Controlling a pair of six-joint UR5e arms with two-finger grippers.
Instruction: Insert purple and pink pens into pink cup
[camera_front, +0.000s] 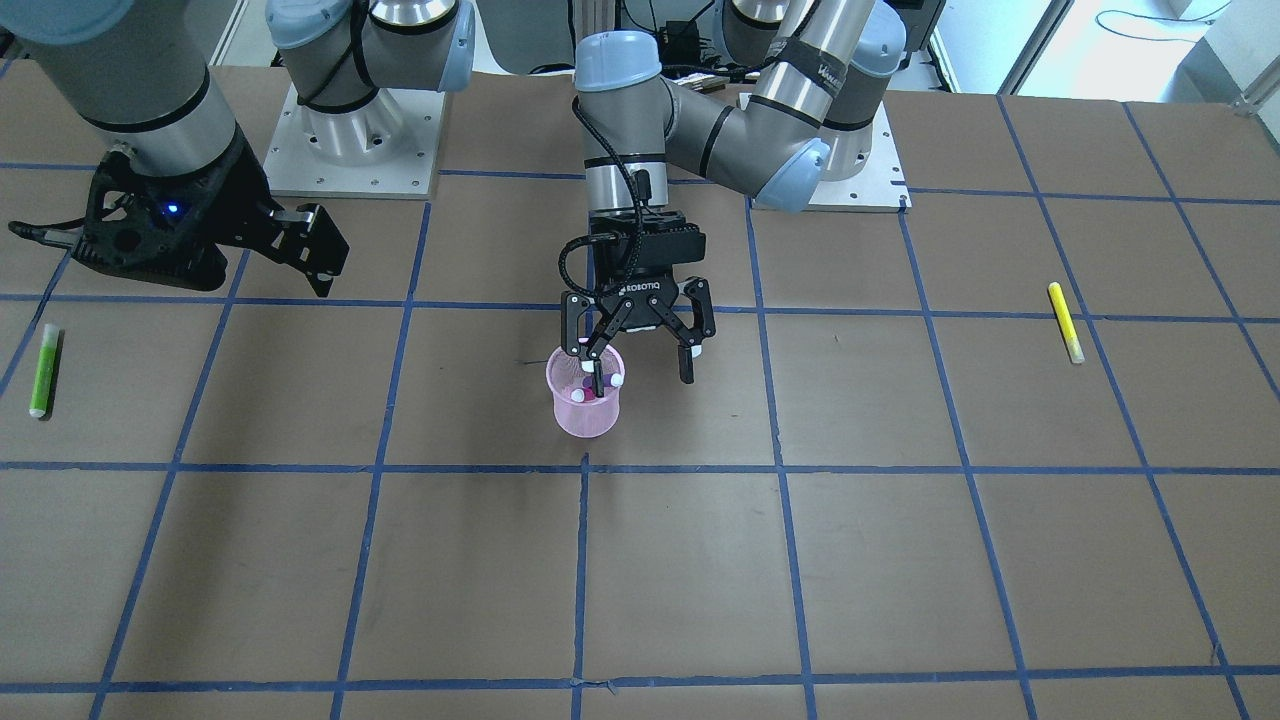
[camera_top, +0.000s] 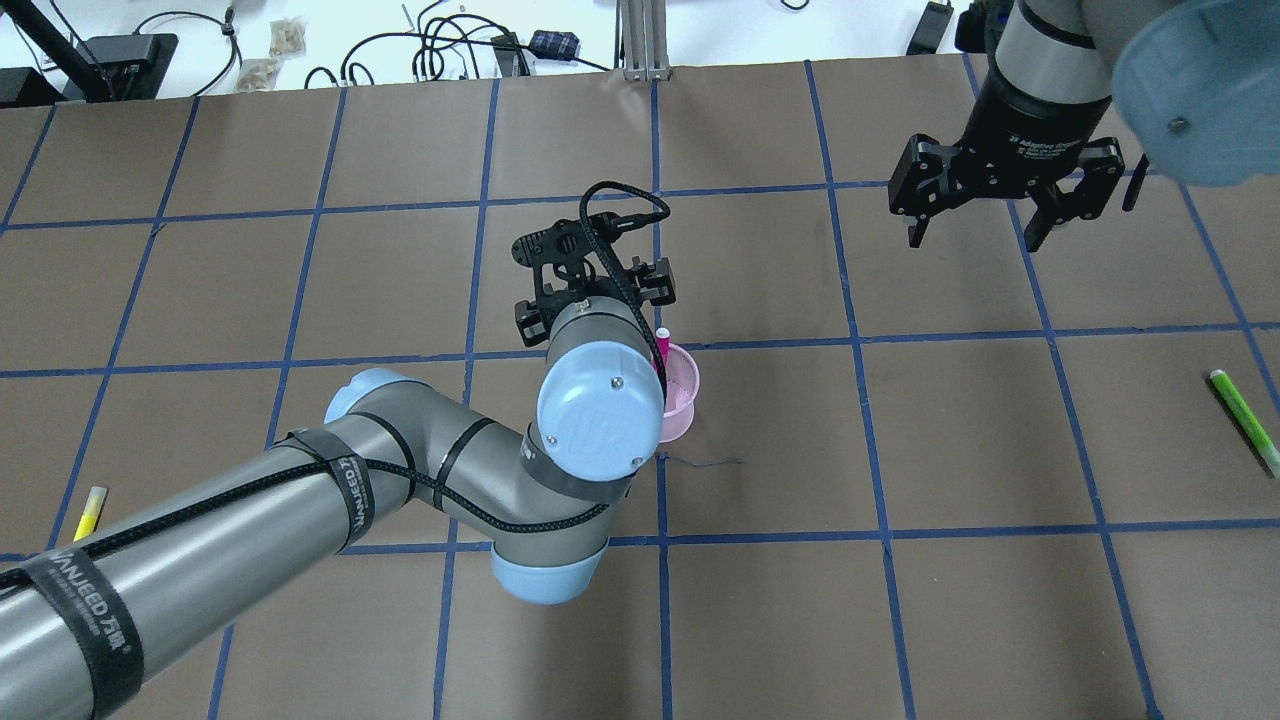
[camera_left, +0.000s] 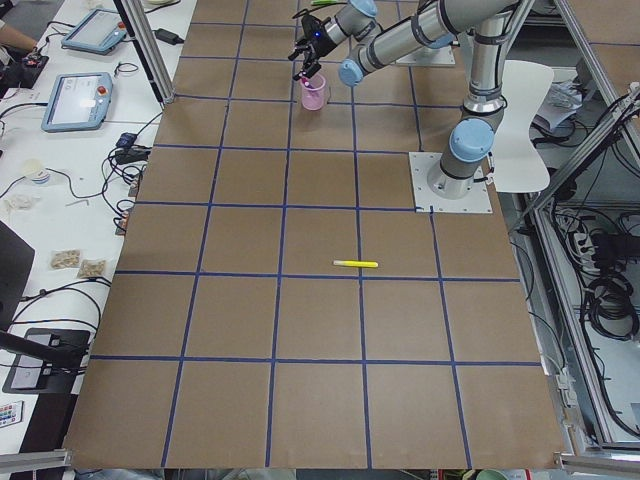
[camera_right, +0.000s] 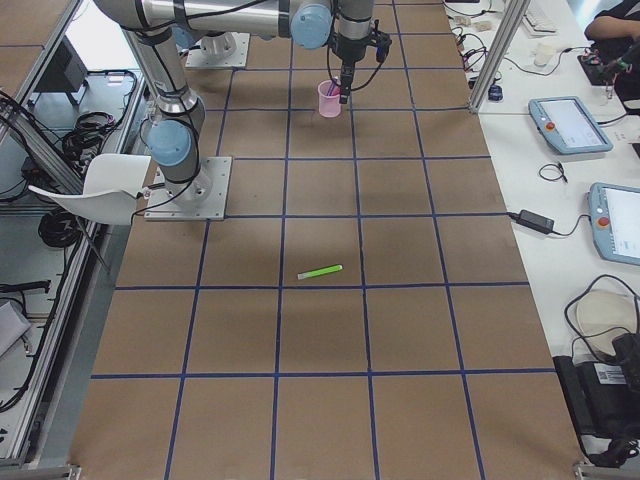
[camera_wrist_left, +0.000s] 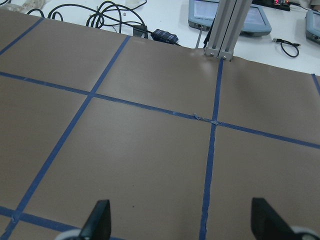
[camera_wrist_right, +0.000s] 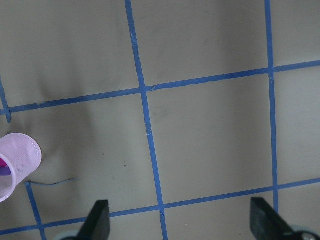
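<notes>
The pink mesh cup (camera_front: 587, 412) stands upright near the table's middle. A pink pen (camera_top: 663, 346) and a purple pen (camera_wrist_right: 4, 171) stand inside it, and their white ends show above the rim in the front view. My left gripper (camera_front: 642, 378) hovers at the cup, open and empty. One finger (camera_front: 597, 378) is over the cup's mouth and the other is beside the cup. The left wrist view shows only bare table between its fingers. My right gripper (camera_top: 975, 238) is open and empty, far off to the robot's right. The cup also shows at the left edge of the right wrist view (camera_wrist_right: 20, 155).
A green highlighter (camera_front: 44, 371) lies on the robot's right side of the table, also in the overhead view (camera_top: 1245, 421). A yellow highlighter (camera_front: 1066, 322) lies on the robot's left side, also in the overhead view (camera_top: 90, 510). Blue tape lines grid the brown table.
</notes>
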